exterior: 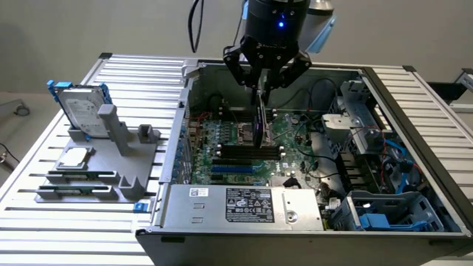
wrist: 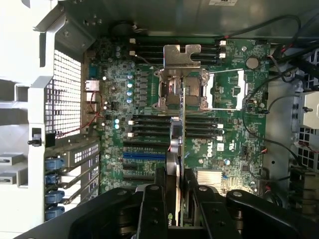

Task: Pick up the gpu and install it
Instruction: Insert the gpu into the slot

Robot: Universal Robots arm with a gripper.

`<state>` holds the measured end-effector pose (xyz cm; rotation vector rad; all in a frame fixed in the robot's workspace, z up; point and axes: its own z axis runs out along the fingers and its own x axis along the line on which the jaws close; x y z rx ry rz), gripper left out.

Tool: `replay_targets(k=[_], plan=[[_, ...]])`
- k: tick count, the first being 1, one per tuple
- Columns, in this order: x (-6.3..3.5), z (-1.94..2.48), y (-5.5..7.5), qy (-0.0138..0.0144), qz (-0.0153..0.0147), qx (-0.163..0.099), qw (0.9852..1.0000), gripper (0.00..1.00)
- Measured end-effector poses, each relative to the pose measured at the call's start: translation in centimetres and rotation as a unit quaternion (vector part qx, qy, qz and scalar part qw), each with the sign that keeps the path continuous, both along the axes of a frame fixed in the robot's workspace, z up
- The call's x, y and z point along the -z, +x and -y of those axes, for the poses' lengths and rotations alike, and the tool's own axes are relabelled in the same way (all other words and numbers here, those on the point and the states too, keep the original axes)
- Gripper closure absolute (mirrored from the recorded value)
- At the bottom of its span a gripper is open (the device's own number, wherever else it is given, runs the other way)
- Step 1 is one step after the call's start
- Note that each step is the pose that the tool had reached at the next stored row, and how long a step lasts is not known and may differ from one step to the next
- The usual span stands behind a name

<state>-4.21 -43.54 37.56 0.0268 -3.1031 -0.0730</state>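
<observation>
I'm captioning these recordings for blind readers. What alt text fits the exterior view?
A robot gripper holds the gpu upright between its fingers, over the motherboard inside an open computer case. On the exterior view's left, a hard drive stands in a grey rack on the slatted table.

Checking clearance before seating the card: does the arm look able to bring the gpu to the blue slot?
Probably yes. The hand holds the gpu upright inside the open case, and the blue slot on the motherboard lies bare, no cable or card across it.
</observation>
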Motion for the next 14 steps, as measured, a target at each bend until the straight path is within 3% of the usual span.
replay_targets(k=[5, 7, 9, 14], plan=[[-0.01, 0.00, 0.00, 0.0004, 0.0000, 0.000, 1.0000, 0.74], [0.01, 0.00, -0.01, 0.0051, -0.0001, -0.004, 1.0000, 0.74], [0.03, -0.01, 0.00, 0.0068, -0.0001, -0.021, 0.9997, 0.74], [0.10, 0.01, 0.00, 0.0069, -0.0004, -0.067, 0.9978, 0.74]])
